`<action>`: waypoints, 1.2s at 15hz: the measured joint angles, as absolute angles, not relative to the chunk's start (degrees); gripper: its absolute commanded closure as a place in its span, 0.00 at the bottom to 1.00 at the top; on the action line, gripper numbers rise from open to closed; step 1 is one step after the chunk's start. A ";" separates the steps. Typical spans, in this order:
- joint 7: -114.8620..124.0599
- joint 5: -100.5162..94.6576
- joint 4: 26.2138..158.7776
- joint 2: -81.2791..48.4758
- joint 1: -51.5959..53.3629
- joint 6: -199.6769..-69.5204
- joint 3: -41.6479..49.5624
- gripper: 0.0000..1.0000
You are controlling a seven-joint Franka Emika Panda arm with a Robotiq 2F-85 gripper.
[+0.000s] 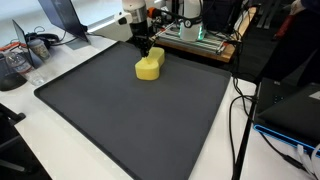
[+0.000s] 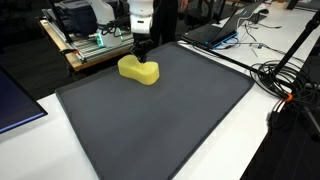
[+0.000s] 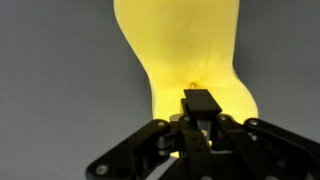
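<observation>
A dark mat (image 2: 170, 110) covered the white tabletop (image 1: 60, 150), benches cluttered behind. Your fingers (image 3: 200, 105) were closed, tips pinching the yellow foam block (image 2: 139, 70) near the mat's far edge; you needed a straight, gentle push, staying centred.

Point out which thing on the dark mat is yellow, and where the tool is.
The yellow sponge, waisted like a peanut, is the only thing lying on the dark mat. The tool pinches its far end.
</observation>
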State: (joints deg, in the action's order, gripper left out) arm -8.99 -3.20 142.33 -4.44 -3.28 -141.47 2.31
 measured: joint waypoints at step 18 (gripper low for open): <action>-18.37 3.31 136.73 -10.00 -5.42 -135.30 2.32 0.97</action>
State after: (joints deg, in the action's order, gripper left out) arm -18.37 3.31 136.73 -10.00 -5.42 -135.30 2.32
